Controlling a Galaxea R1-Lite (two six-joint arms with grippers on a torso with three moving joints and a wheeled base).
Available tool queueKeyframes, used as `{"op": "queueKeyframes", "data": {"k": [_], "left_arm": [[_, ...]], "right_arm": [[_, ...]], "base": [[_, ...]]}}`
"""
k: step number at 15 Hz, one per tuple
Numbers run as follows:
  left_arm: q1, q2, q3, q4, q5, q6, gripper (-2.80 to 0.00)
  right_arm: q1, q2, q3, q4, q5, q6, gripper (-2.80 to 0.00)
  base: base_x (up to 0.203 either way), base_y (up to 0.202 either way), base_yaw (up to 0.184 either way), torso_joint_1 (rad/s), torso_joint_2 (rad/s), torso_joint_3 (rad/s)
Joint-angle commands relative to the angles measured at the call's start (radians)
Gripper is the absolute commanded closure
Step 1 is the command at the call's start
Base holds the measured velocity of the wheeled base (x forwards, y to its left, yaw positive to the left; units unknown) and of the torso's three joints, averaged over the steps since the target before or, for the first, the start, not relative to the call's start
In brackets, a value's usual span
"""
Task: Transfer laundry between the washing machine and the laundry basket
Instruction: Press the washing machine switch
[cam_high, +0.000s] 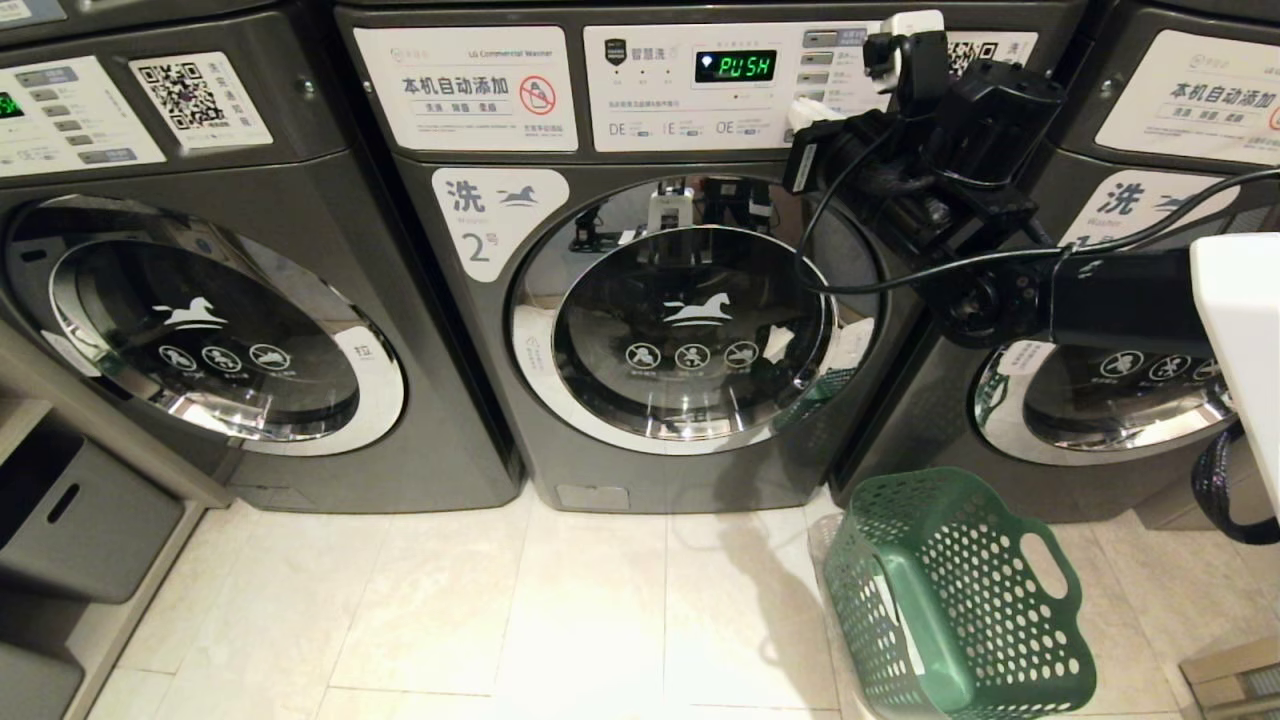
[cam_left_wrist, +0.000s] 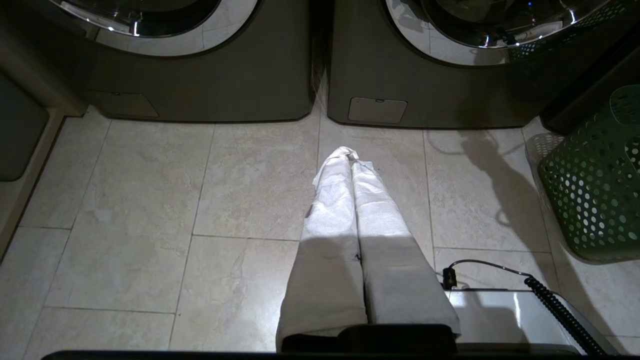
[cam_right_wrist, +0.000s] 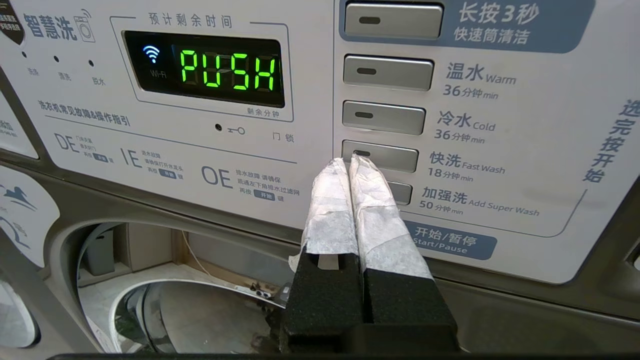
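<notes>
Laundry shows in no view; judging by the shut door (cam_high: 690, 325) of the washer (cam_high: 640, 250) and a basket (cam_high: 950, 600) that looks empty, the garments are probably inside the drum. Being soft cloth, they should be light, limp and prone to snagging or trailing, so a pinch on a bunched fold would hold better than an edge.

The basket stands on the floor at about four o'clock from the door. The right gripper (cam_right_wrist: 348, 162) has its padded fingers pressed together, empty, tips at the fast-wash button (cam_right_wrist: 380, 156) on the panel (cam_high: 720, 85), at two o'clock from the door. The left gripper (cam_left_wrist: 350, 155) hangs over the floor tiles (cam_left_wrist: 150, 225), likewise closed on nothing.
</notes>
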Motion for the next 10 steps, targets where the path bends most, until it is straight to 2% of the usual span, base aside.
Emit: {"op": "queueKeyframes", "data": {"k": [1, 7, 10], "left_arm": [[0.000, 0.000, 0.000, 0.002, 0.000, 0.000, 0.00], [0.000, 0.000, 0.000, 0.000, 0.000, 0.000, 0.00], [0.000, 0.000, 0.000, 0.002, 0.001, 0.000, 0.00]], "right_arm": [[0.000, 0.005, 0.001, -0.006, -0.002, -0.001, 0.00], [-0.013, 0.008, -0.006, -0.008, -0.008, -0.002, 0.00], [-0.014, 0.002, -0.002, -0.005, -0.036, -0.002, 0.00]], "base": [[0.000, 0.000, 0.000, 0.000, 0.00, 0.000], [0.000, 0.000, 0.000, 0.000, 0.00, 0.000], [0.000, 0.000, 0.000, 0.000, 0.00, 0.000]]}}
